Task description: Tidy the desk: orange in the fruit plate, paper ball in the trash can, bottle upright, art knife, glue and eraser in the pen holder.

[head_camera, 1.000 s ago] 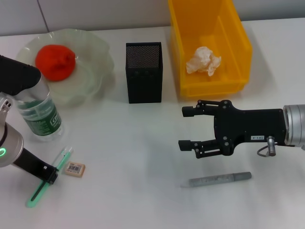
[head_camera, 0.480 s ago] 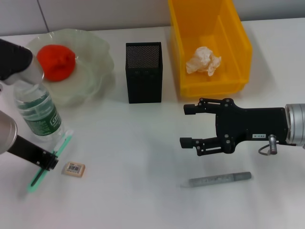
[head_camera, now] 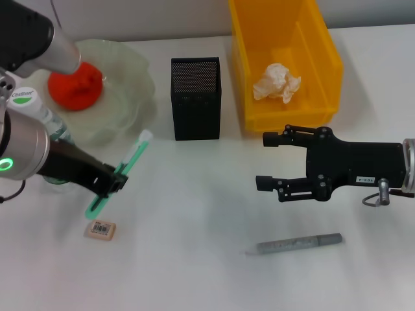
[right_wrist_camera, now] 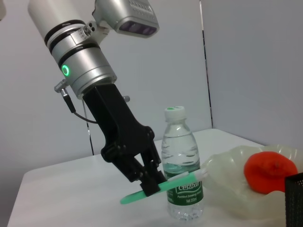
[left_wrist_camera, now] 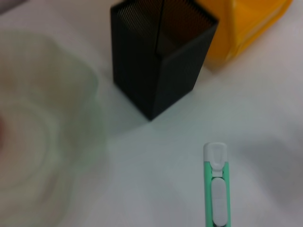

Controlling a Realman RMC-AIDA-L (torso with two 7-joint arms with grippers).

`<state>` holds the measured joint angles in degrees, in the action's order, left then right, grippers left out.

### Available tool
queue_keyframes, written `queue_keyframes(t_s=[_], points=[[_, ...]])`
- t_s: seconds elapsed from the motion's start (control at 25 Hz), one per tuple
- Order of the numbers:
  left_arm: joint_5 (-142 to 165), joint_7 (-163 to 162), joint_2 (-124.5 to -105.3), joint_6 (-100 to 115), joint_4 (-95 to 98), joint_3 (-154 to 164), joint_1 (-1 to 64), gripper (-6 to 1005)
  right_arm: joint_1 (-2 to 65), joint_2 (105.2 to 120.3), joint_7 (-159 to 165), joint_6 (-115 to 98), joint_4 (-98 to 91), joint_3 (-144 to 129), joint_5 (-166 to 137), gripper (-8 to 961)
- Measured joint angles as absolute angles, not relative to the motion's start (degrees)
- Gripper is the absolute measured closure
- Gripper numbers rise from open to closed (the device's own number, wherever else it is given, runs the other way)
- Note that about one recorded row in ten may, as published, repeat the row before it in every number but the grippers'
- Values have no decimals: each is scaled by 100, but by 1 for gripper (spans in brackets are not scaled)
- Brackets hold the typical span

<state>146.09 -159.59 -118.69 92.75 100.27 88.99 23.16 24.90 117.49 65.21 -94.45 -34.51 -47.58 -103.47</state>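
Left hand (head_camera: pixel 111 183) grips the art knife (head_camera: pixel 120 170) above the eraser (head_camera: pixel 101 229).

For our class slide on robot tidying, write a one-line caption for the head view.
Left end effector lifts the green art knife toward the pen holder; right end effector waits open above the grey pen.

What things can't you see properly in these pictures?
- Inside of the black mesh pen holder: its walls hide the contents in the head view.
- Clear plastic water bottle: mostly behind the left arm in the head view.
- Pale green glass fruit plate: blurred in the left wrist view.
- Small tan eraser: label too small to read.
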Motion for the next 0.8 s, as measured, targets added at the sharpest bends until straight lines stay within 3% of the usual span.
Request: queue_keyframes(t_s=[0.8], points=[[13821, -15451, -11872, 8359, 10735, 8910, 2319, 808, 2392, 11715, 6528, -9343, -3419, -4729, -10385, 112]])
